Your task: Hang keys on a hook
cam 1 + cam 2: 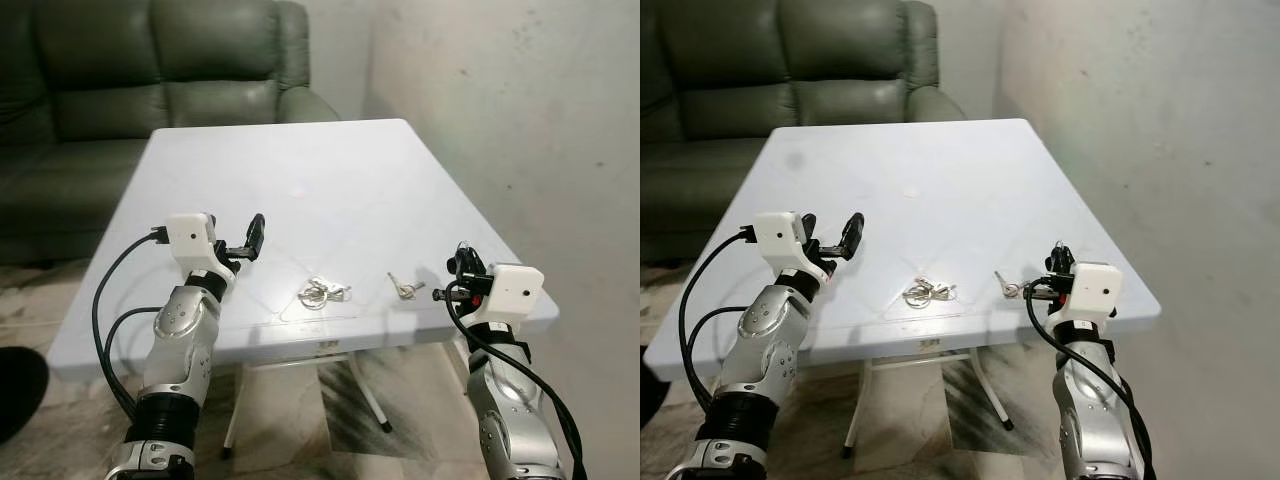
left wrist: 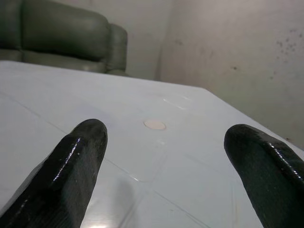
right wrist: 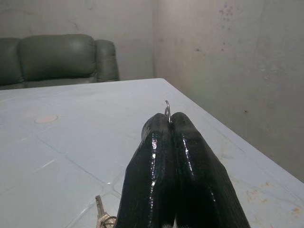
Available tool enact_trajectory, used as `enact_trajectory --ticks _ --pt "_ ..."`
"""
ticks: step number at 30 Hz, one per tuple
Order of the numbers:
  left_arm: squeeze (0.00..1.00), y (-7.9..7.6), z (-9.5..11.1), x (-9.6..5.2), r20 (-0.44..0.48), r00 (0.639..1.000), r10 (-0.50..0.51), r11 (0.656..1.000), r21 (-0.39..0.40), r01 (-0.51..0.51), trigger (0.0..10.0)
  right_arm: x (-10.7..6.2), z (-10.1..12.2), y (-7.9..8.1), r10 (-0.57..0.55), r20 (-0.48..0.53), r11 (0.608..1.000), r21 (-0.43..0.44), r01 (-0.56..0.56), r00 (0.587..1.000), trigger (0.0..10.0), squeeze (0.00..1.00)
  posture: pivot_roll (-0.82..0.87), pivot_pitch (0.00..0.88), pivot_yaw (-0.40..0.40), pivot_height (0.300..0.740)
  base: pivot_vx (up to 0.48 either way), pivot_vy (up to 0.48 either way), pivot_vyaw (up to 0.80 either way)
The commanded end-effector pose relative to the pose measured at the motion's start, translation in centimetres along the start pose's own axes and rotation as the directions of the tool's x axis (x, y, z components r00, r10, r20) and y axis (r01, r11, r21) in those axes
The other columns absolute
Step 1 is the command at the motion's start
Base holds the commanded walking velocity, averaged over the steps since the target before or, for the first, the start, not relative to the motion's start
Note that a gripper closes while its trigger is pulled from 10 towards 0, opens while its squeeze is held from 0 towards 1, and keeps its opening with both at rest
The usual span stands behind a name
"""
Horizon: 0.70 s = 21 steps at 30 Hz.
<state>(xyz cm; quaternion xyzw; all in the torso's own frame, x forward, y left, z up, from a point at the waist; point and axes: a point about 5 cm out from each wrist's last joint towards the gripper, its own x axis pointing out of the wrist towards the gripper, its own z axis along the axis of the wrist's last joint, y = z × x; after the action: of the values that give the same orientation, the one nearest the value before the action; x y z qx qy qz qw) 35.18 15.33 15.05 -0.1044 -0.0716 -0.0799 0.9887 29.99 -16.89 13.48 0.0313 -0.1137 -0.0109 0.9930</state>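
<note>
**Right gripper pinched on a wire hook, keys lying on the counter**

Nearest the camera are the robot's two silver arms, rising from the bottom edge on either side of the near end of the white counter (image 1: 330,170). The right gripper (image 1: 464,262) sits at the counter's near right corner, its two black fingers (image 3: 164,156) pressed together. In the right wrist view a thin curved piece of metal wire, the hook (image 3: 167,110), pokes up from between the fingertips, so the gripper is clamped on it.

The keys (image 1: 405,286) lie flat on the counter just to the left of the right gripper, close to the near edge; in the right wrist view they show beside the base of the closed fingers. A second small item, a loop of pale cord or wire (image 1: 322,292), lies further left on the counter, between the two arms and apart from the keys. What exactly it is cannot be made out.

The left gripper (image 1: 255,237) hovers over the near left part of the counter with its fingers spread apart and nothing between them.

A dark green sofa (image 1: 150,70) stands beyond the far end of the counter, and a bare pale wall (image 1: 540,120) runs along the right.
</note>
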Motion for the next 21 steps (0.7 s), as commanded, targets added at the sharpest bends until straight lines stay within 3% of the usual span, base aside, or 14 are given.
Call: enact_trajectory --ticks 1,21 --pt "0.0 0.08 0.3 0.29 0.005 1.0 0.01 1.0 0.008 -0.01 10.0 0.0 0.19 0.31 0.014 0.002 1.0 0.004 -0.014 1.0 10.0 0.0 -0.06 0.0 0.014 0.74 0.0 0.0 -0.77" --pt "0.0 -0.4 -0.08 0.48 -0.019 1.0 -0.021 0.998 0.055 0.022 10.0 -0.03 -0.07 0.99 0.051 -0.015 0.999 0.005 -0.051 0.999 10.0 0.0 -0.06 0.0 0.01 0.74 0.0 0.0 -0.77"
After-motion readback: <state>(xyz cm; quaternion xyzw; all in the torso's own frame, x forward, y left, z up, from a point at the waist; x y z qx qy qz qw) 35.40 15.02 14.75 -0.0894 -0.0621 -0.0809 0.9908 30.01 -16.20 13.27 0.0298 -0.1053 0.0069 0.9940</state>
